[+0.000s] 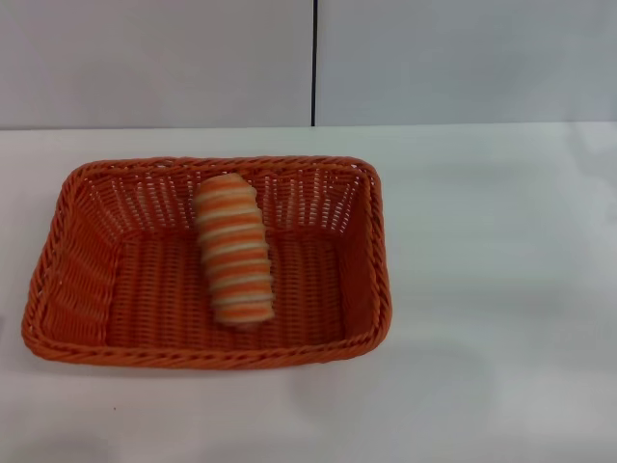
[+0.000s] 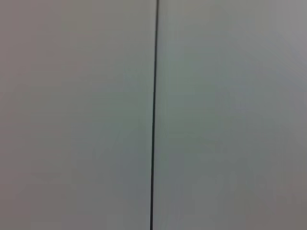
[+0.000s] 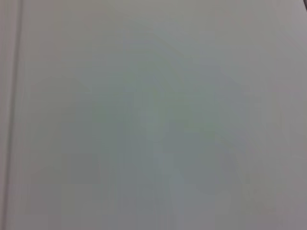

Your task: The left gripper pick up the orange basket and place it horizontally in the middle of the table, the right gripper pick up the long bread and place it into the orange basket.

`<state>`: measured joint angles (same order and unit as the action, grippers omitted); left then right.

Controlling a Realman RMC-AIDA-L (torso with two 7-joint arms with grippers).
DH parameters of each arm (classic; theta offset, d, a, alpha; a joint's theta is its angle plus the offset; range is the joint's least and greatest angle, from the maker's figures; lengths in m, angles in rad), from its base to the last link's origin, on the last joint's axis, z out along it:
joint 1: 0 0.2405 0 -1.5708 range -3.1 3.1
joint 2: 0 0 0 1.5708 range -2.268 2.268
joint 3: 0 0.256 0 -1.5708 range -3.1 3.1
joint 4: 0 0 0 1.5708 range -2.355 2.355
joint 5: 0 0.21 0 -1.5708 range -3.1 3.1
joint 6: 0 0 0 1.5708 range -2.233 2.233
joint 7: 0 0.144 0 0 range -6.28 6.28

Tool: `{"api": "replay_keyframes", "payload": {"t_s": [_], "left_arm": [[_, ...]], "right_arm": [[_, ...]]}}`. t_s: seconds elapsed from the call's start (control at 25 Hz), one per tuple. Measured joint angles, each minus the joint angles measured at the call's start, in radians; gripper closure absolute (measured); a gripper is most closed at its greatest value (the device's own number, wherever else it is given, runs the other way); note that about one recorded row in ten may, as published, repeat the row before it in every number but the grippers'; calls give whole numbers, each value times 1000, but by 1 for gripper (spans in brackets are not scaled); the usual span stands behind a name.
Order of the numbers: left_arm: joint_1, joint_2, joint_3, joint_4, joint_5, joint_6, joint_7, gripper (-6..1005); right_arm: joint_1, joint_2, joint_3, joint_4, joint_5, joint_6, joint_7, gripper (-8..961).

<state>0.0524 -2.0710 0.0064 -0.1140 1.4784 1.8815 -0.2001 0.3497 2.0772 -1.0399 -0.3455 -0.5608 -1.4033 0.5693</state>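
Orange basket (image 1: 67, 280), a large woven rectangle with sloping open-weave sides and a braided rim, sits flat on the white desk (image 1: 501, 289), its long side running across the head view, a little to the robot's left of centre. Long bread (image 1: 234, 249), a ridged loaf striped orange and cream, lies inside it on the basket floor, pointing from the near side toward the far wall, its far end leaning against that wall. Judged from this layout, both parts of the task look complete: the basket lies horizontally and holds the bread. Neither end effector appears in any view, so their state cannot be told. Both wrist cameras show only the pale grey wall (image 2: 230, 115), the left one with its dark vertical seam (image 2: 154, 115), which suggests both arms are drawn back and away from the work.
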Motion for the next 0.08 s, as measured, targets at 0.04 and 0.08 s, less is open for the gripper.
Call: {"api": "replay_keyframes", "payload": {"t_s": [0.04,0.08], "left_arm": [[-5,0,-1,-7,0,0,20,268],[-8,0,-1,-11,-1,-1,30,268]], "right_arm": [[-1,1,1,2,1,-22,-1,355],[-3,2,2,3,1,-39,-1,355]]}}
